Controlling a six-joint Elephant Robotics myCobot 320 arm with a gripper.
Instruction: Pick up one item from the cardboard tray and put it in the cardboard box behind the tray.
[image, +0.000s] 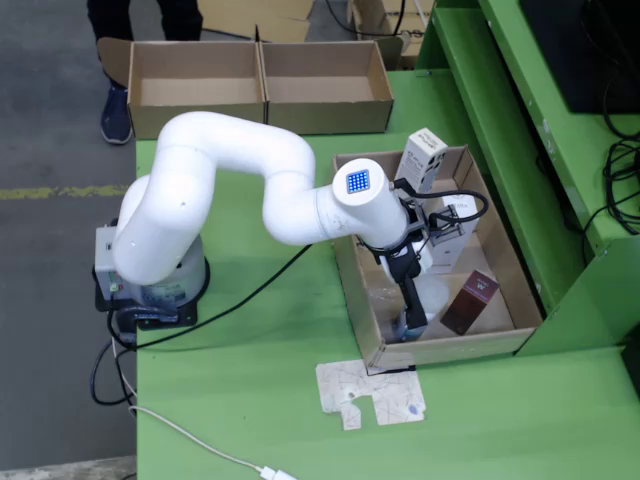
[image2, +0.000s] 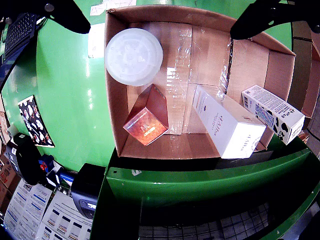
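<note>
Mounted by a grey base (image: 150, 290) on the worktop (image: 250, 400), well to the left of the tray (image: 480, 345) in the still view. White arm (image: 215, 170) rising from the base, arching rightward, elbow bent, reaching over the tray's left wall. Wrist (image: 358, 205) above the tray, capped by a blue square screen. Black gripper (image: 412, 318) pointing down into the tray's near left corner. Fingers (image2: 65, 15) spread wide in the gripper's own view, one dark tip in each top corner, nothing between.
</note>
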